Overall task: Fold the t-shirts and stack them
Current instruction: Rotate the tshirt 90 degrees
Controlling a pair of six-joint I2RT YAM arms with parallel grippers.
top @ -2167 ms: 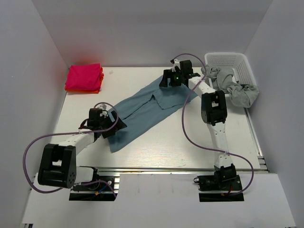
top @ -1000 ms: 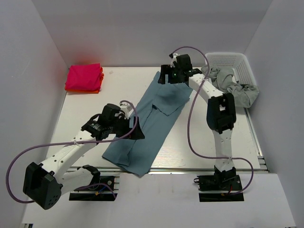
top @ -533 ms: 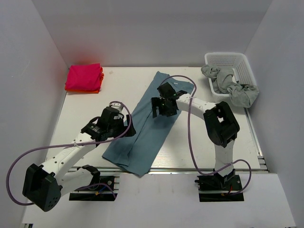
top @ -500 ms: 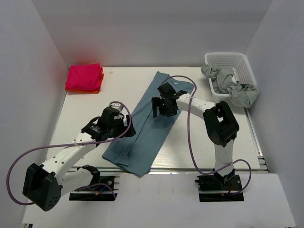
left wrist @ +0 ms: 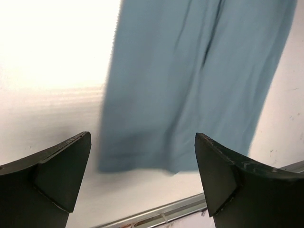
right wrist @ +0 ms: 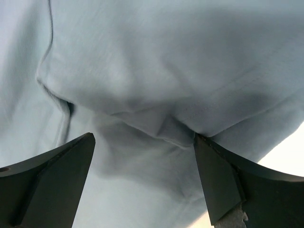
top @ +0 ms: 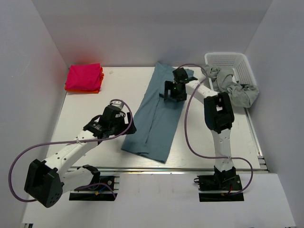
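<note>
A dusty teal-blue t-shirt (top: 156, 111) lies as a long narrow strip on the table, from the far edge down toward the near edge. It also shows in the left wrist view (left wrist: 190, 71) and fills the right wrist view (right wrist: 152, 57), creased there. My left gripper (top: 124, 127) is open and empty beside the shirt's lower left edge; its jaws (left wrist: 142, 137) stand wide apart above the shirt's hem. My right gripper (top: 172, 91) is open over the shirt's upper right part, holding nothing (right wrist: 142, 137). A folded pink t-shirt (top: 84, 76) lies on an orange one (top: 84, 90) at the far left.
A white lattice basket (top: 229, 59) stands at the far right with a grey t-shirt (top: 235, 88) draped over its near rim. The table's near metal rail (left wrist: 156, 216) runs just below the teal shirt's hem. White walls enclose the table.
The teal shirt's lower end has swung right and now lies on the table short of the near edge. My right gripper moved back and right along the shirt. My left gripper rose and moved a little sideways.
</note>
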